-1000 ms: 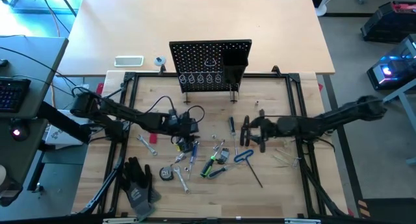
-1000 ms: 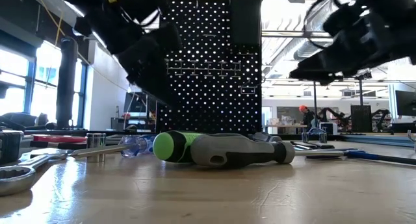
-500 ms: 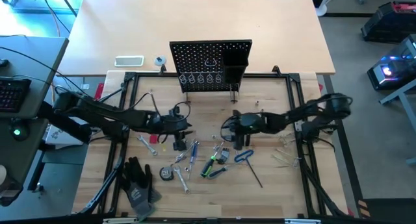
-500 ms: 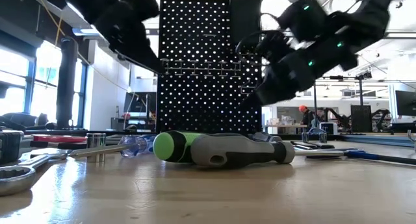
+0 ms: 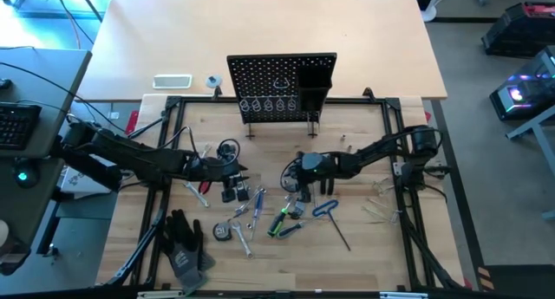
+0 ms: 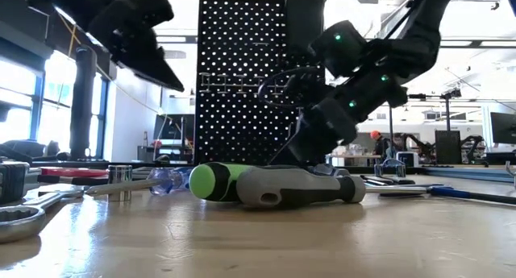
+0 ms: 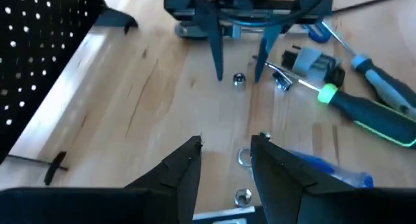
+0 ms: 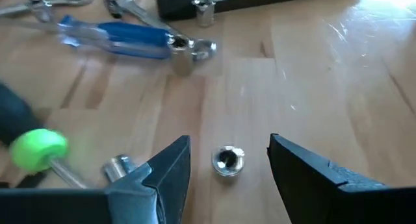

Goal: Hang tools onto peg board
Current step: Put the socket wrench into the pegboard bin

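The black peg board (image 5: 282, 82) stands upright at the far middle of the table. The tools lie loose in front of it, among them a green-ended screwdriver (image 6: 274, 185) and a blue screwdriver (image 8: 123, 39). My right gripper (image 8: 227, 146) is open and low over the table. Its fingers stand on either side of a small silver socket (image 8: 227, 160) without touching it. That socket rests on the wood and also shows in the left wrist view (image 7: 238, 79). My left gripper (image 7: 227, 145) is open above the table, left of the tools, with nothing between its fingers.
Black gloves (image 5: 184, 243) lie at the near left. A blue-handled hex key (image 5: 325, 208) and a wrench (image 5: 198, 195) lie among the scattered tools. A white flat device (image 5: 172, 81) sits left of the peg board. A black frame rail (image 5: 173, 117) borders the work area.
My right gripper has swung in toward the table's left and come down over the tools, tipping forward, until its fingers stand either side of the silver socket. My left gripper has drawn back toward the table's left edge and risen away from the tools.
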Robot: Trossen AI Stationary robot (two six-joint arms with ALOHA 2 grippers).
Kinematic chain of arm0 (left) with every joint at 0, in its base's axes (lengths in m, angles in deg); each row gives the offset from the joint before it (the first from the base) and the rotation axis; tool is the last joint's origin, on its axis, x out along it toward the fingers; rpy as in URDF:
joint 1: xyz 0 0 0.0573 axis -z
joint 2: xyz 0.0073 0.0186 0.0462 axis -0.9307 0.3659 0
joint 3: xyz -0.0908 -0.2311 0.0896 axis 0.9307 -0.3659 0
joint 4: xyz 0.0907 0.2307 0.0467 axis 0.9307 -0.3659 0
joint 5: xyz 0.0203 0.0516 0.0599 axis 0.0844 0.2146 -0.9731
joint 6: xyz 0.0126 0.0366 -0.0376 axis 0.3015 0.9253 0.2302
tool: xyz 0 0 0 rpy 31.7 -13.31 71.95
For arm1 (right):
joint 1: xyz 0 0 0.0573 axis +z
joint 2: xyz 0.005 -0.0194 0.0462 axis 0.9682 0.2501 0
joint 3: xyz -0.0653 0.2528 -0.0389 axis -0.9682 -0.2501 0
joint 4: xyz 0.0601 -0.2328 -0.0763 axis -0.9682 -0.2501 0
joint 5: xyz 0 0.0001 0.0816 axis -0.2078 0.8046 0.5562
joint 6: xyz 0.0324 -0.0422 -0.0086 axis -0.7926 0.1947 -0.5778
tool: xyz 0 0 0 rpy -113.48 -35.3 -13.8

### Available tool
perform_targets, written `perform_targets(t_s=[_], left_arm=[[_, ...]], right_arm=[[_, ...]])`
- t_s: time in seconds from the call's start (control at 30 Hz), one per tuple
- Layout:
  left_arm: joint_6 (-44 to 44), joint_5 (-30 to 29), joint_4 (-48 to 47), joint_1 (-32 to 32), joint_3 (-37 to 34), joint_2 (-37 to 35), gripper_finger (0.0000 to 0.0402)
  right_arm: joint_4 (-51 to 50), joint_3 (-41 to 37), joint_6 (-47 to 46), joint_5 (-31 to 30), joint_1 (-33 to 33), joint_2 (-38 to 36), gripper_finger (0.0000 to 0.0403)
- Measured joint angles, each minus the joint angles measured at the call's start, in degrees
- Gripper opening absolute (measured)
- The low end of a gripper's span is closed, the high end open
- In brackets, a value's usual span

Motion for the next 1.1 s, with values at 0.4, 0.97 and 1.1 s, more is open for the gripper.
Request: perform_targets(t_s=[0.4,0.97,1.1], left_arm=[[1.09,-1.29,1.83,0.81,0.07,-0.1,0.0126],[2.01,-1.45,2.91,0.79,0.15,0.04,0.0126],[2.16,-1.47,3.03,0.79,0.15,0.04,0.0126]], right_arm=[[-1.3,1.8,0.68,-0.87,0.0,3.77,0.0197],[-3.58,3.02,0.62,-1.09,-0.3,4.38,0.0055],[-4.13,2.93,-0.24,-1.14,0.25,3.41,0.0055]])
